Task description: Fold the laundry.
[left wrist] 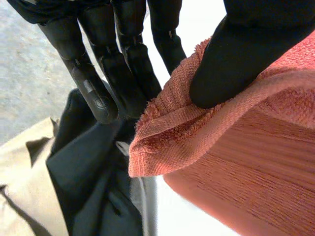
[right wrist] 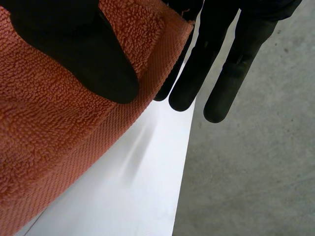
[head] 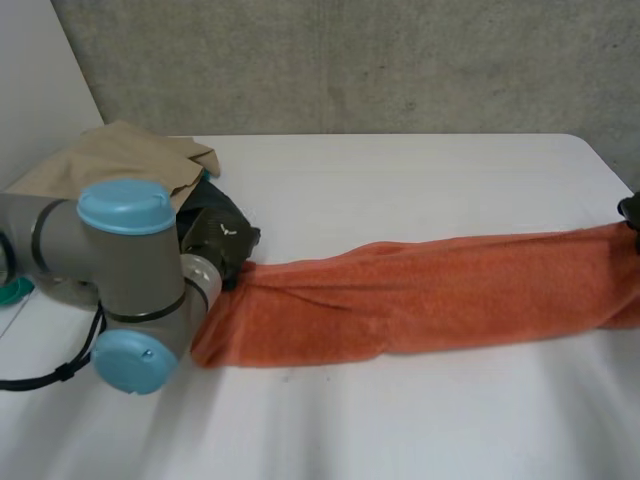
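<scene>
White table point(head: 400, 180): orange towel point(head: 430, 295), clothes pile point(head: 130, 160)

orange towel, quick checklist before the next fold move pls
1. Left hand pinching one end of the orange towel: ok.
2. Right hand pinching the other end: ok.
3. Towel spread flat: not ok, it is bunched along its length.
4. Towel free of the dark garment: cannot tell, the left end sits right by it.
5. Bare table in front for the fold: ok.
6. Tan garment out of the way: ok.
</scene>
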Available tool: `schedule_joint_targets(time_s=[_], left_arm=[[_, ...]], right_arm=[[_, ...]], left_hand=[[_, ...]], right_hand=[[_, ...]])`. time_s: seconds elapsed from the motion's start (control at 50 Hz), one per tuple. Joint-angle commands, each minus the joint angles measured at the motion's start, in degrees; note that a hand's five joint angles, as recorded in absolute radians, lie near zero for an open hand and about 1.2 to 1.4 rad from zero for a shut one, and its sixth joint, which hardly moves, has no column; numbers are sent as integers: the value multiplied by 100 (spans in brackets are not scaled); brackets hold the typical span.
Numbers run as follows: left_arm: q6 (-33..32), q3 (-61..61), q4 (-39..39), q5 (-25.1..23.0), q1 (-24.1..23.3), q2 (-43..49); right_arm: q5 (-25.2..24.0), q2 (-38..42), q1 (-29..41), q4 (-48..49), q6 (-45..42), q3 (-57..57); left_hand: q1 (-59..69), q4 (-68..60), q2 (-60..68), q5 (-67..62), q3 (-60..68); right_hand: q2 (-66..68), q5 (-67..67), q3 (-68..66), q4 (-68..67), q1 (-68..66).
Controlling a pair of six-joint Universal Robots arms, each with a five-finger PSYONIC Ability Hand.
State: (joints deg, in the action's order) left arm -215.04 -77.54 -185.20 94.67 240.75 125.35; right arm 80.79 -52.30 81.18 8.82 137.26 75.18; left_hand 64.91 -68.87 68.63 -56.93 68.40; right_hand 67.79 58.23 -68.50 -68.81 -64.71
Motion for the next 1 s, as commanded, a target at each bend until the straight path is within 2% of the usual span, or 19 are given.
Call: schedule_joint_targets(time_s=[0.02,0.14,0.18,0.2,0.22,0.24,0.26,0.28,0.3,0.38,0.46,0.56,0.64,0.72,0.9,0.94,0.98,1.0], left_arm=[[-90,222,-648,7,-2,306],[-257,398,-1026,-10,-19,473],[-336,415,-1193,-1,-37,482],[-363,415,-1255,7,-54,482],[-389,415,-1316,33,-63,482],[-450,415,-1447,121,-89,473],[-477,415,-1501,174,-98,464],[-512,415,-1545,253,-116,464],[-573,406,-1615,410,-151,438],[-732,363,-1677,683,-256,394],[-776,266,-1669,745,-371,272],[-723,-94,-1642,728,-380,-98],[-697,-445,-1642,711,-380,-379],[-688,-701,-1633,702,-406,-555],[-679,-842,-1625,702,-441,-617],[-688,-833,-1633,702,-485,-617],[-688,-824,-1633,702,-494,-626],[-688,-824,-1633,702,-503,-634]], right_arm=[[7,633,223,146,81,-680],[191,1046,293,681,143,-1049],[253,1099,302,779,204,-1085],[314,1134,320,840,318,-1154],[323,1143,320,849,345,-1173],[332,1152,320,850,415,-1208],[341,1152,320,858,520,-1234],[350,1144,311,858,564,-1243],[350,1126,311,850,608,-1243],[306,898,294,762,740,-1147],[87,441,250,473,732,-813],[-755,-199,39,-308,723,-304],[-1143,-420,-373,-714,653,83],[-1276,-412,-620,-785,487,426],[-1241,1,-893,-741,-305,611],[-1258,71,-910,-724,-367,611],[-1232,176,-928,-671,-393,515],[-1171,194,-946,-610,-393,480]], left_hand=[[1509,-1113,1137,-1307,1160],[1509,-1113,1137,-1307,1160],[324,72,-48,-122,-24],[-649,1045,-1021,851,-998],[-1775,2170,-2146,1977,-2123],[-3568,3963,-3939,3770,-3916],[-4202,4597,-4574,4404,-4550],[-4791,5187,-5163,4993,-5139],[-5491,5887,-5863,5693,-5840],[-5491,5887,-5863,5693,-5840],[-5491,5887,-5863,5693,-5840],[-5491,5887,-5863,5693,-5840],[-5491,5887,-5863,5693,-5840],[-5491,5887,-5863,5693,-5840],[-5491,5887,-5863,5693,-5840],[-5491,5887,-5863,5693,-5840],[-5491,5887,-5863,5693,-5840],[-5491,5887,-5863,5693,-5840]], right_hand=[[1221,1177,-1150,-1119,-1529],[1221,1177,-1150,-1119,-1529],[1221,1177,-1150,-1119,-1529],[-1054,-1099,1126,1157,746],[-1693,-1738,1765,1796,1385],[-3115,-3160,3187,3218,2807],[-4945,-4989,5016,5047,4636],[-5762,-5807,5834,5865,5454],[-5779,-5823,5850,5881,5471],[-5779,-5823,5850,5881,5471],[-5779,-5823,5850,5881,5471],[-5779,-5823,5850,5881,5471],[-5167,-5212,5239,5270,4859],[-4728,-4773,4800,4831,4420],[-4409,-4453,4480,4511,4101],[-3673,-3717,3744,3775,3365],[468,423,-396,-365,-776],[1214,1169,-1142,-1111,-1522]])
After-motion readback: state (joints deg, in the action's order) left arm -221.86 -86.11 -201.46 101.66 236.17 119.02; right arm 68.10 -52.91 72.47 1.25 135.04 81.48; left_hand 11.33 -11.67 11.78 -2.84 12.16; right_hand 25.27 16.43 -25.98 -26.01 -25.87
